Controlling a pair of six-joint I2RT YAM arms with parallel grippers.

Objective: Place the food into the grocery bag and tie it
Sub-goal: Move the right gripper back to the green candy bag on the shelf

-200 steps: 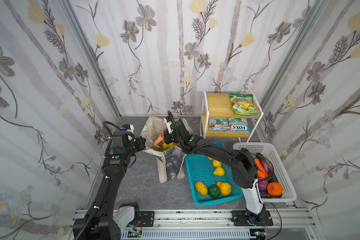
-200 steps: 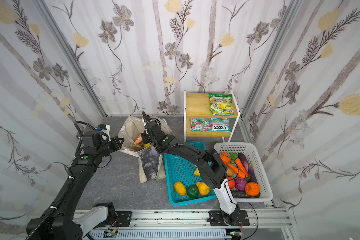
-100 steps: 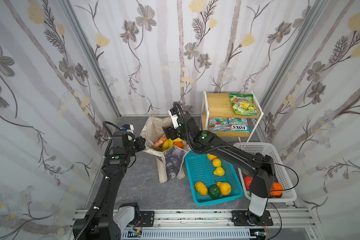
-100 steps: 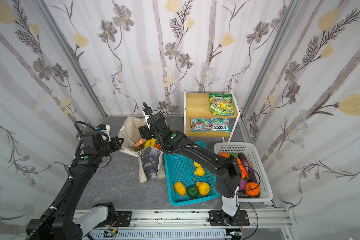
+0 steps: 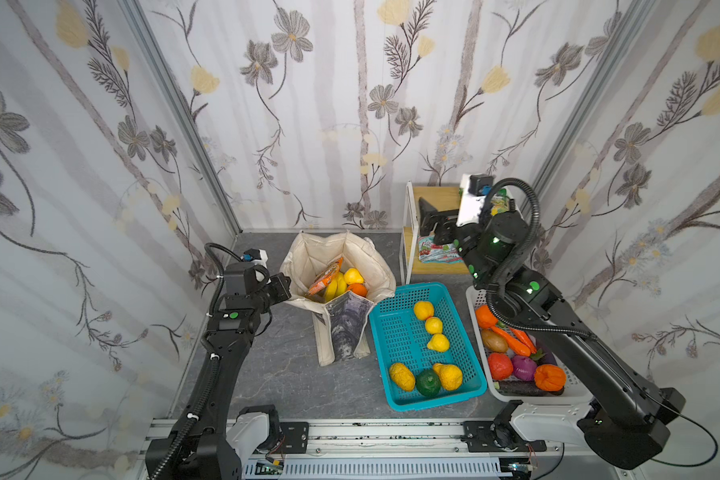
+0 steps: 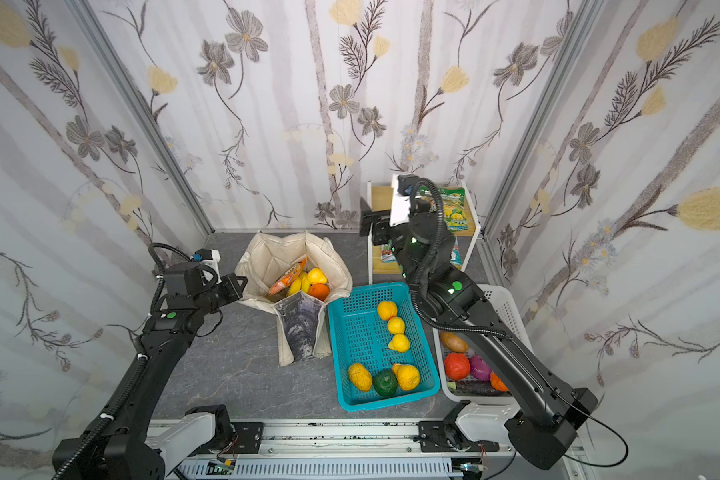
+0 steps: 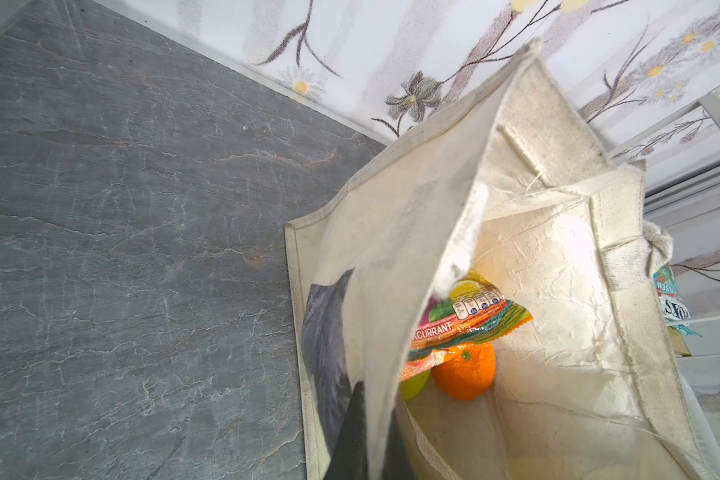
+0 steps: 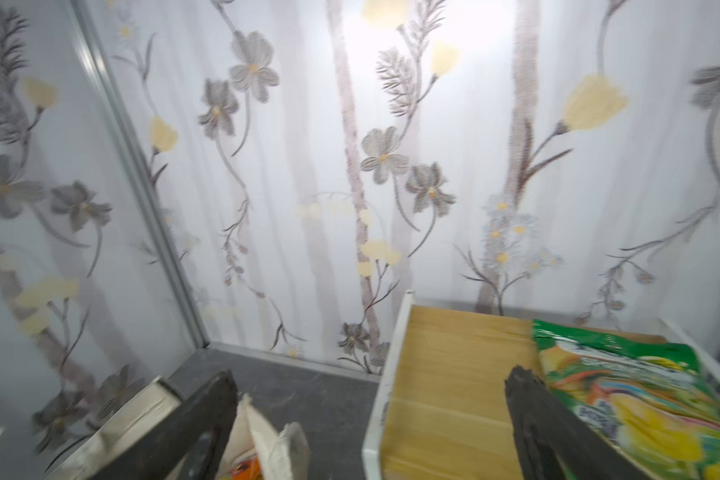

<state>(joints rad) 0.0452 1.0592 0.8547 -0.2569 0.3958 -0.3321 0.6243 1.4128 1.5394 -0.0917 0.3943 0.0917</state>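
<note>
Banana bunch (image 5: 334, 287) partly beneath snack packet (image 5: 323, 276)

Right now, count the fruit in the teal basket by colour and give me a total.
In the teal basket:
yellow fruit: 5
green fruit: 1
Total: 6

Grey stone-patterned surface (image 5: 292, 374), enclosed by floral-papered walls (image 5: 329, 104). Teal mesh basket (image 5: 395, 336) sits on the right half of the surface; a dark green round fruit (image 5: 428, 382) lies at its near end. White mesh basket (image 5: 533, 400) stands just beside it, further right, containing carrots (image 5: 516, 338), a red vegetable (image 5: 500, 365) and a purple vegetable (image 5: 523, 368). White-framed wooden shelf (image 5: 437, 199) stands behind both baskets, against the back wall.
</note>
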